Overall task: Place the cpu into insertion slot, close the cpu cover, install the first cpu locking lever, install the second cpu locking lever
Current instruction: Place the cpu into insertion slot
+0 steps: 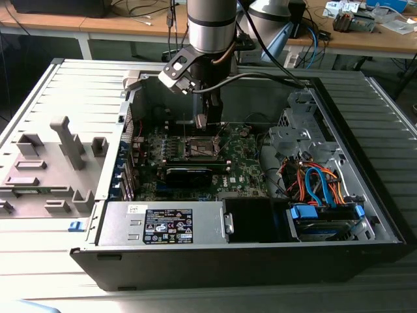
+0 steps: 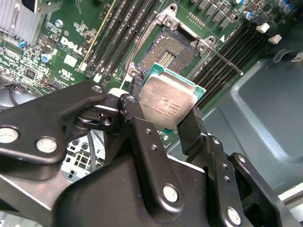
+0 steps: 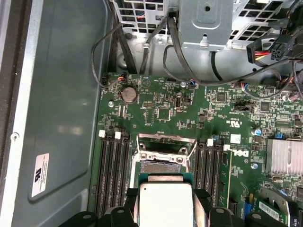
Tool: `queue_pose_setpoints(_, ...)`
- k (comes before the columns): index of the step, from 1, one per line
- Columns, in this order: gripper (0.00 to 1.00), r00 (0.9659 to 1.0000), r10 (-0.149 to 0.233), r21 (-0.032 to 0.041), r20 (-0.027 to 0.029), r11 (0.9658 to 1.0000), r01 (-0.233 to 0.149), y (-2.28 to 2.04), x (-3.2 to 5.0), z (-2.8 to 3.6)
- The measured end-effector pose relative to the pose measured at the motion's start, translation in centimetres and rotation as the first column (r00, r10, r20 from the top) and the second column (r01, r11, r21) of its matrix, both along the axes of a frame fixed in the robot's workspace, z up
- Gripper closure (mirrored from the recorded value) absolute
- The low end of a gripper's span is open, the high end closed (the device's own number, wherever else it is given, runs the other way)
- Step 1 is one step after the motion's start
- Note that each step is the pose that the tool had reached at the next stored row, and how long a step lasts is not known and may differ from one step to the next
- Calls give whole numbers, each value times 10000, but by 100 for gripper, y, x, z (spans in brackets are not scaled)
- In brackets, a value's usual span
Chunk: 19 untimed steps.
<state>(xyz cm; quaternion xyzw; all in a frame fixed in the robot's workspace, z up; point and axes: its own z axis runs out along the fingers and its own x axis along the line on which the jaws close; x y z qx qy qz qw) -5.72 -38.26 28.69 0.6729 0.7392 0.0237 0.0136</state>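
Holding the one cpu (image 2: 168, 101) by two opposite edges, my pincer (image 2: 163, 112) is closed on it, a grip I judge leaves its flat faces untouched; it hangs just above the one insertion slot (image 2: 173, 56), unseated. Two fingers (image 2: 193, 130) clamp; two banks of memory slots (image 3: 113, 175) flank that slot.
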Motion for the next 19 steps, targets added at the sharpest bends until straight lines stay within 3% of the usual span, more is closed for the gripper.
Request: queue_pose_setpoints(19,45,9996,-269,0,0,9996,269,0,0,-3)
